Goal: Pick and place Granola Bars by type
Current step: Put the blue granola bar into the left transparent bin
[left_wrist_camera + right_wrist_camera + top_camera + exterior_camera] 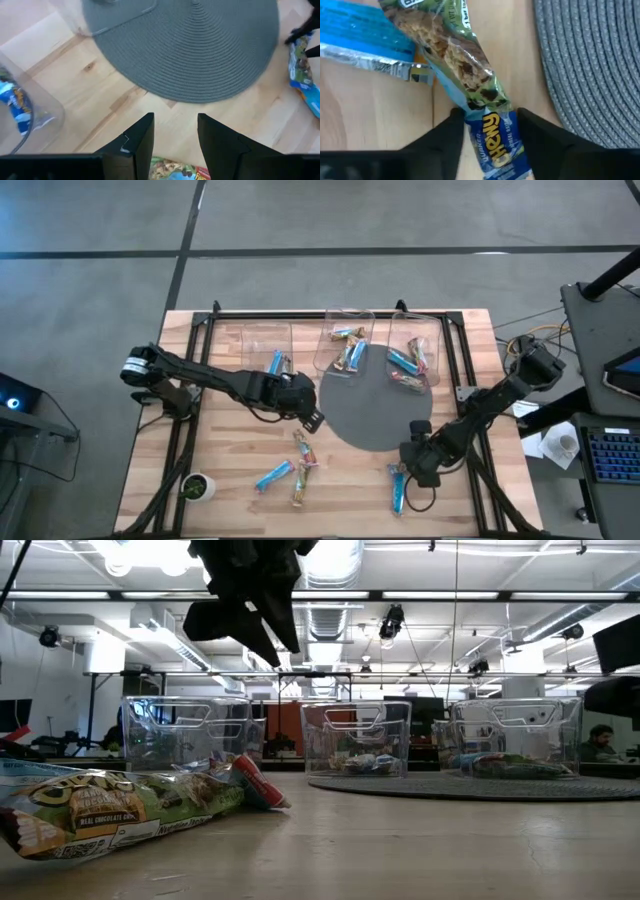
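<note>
The left arm reaches from the left edge of the desk (230, 480) toward the middle, stretched out. Its tool, the left tool (312, 418), hangs well above the bare wood at the edge of the round grey mat (375, 410). Its two fingers (142, 140) stand a little apart and hold nothing. One multicoloured bar (177, 169) lies under them.

The right arm comes in from the right side, bent at the elbow, and points down to the front part of the desk. The right tool (418, 465) is low over two bars near the front edge. In the right wrist view its fingers (447, 132) stand on both sides of a blue Chewy bar (497, 145), narrow around it; whether they already press it I cannot tell. This bar's wrapping is partly green too.

Three clear bins (345, 345) stand in a row at the far side. The left bin (262, 345) holds two bars, one of them blue. The middle bin holds about three bars, and the right bin (418, 350) about three more; the exact count is not clear there.

On the open desk I count about five Granola Bars: a blue one (273, 475) and two multicoloured ones (303, 460) in front of the left tool, and the two at the right tool. A small green-and-white cup (197, 486) stands at the front left corner.
</note>
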Robot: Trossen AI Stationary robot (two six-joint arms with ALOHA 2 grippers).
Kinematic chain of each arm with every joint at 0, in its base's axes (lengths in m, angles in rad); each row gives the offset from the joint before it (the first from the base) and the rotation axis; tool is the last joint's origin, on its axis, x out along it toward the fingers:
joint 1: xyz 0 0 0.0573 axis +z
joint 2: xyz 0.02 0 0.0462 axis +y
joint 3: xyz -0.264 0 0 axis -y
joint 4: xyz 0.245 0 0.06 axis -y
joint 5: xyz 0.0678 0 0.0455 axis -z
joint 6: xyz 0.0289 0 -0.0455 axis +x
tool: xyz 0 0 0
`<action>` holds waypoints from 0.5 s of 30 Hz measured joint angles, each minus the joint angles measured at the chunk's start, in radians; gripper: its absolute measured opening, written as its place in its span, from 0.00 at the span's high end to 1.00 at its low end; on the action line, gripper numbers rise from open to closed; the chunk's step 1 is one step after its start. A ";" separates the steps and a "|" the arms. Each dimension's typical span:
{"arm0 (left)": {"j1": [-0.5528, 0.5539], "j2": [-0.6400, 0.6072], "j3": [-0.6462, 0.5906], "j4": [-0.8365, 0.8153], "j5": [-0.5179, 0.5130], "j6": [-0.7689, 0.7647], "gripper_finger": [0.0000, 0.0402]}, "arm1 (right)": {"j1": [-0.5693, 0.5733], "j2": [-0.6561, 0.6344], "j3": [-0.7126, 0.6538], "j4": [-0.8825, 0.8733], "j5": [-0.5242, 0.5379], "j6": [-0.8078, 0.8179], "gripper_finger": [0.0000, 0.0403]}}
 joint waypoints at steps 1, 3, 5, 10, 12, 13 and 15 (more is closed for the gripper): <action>-0.001 0.000 0.000 -0.007 -0.010 -0.007 0.67 | -0.005 -0.002 0.000 -0.001 -0.002 0.004 0.60; -0.001 -0.002 0.000 -0.022 -0.051 -0.032 0.67 | -0.018 -0.011 -0.002 0.007 -0.017 0.020 0.69; -0.001 -0.017 -0.001 -0.053 -0.100 -0.061 0.67 | -0.031 -0.024 -0.002 0.015 -0.034 0.034 0.78; -0.002 -0.090 -0.001 -0.156 -0.240 -0.132 0.67 | -0.062 -0.111 -0.002 0.004 0.003 0.044 0.90; -0.001 -0.124 -0.003 -0.176 -0.253 -0.137 0.67 | -0.086 -0.158 -0.002 -0.008 0.040 0.050 0.91; 0.000 -0.139 -0.008 -0.173 -0.247 -0.130 0.67 | -0.102 -0.180 -0.002 -0.015 0.054 0.051 0.91; 0.004 -0.167 -0.026 -0.119 -0.227 -0.090 0.67 | -0.144 -0.217 -0.002 -0.023 0.070 0.041 0.90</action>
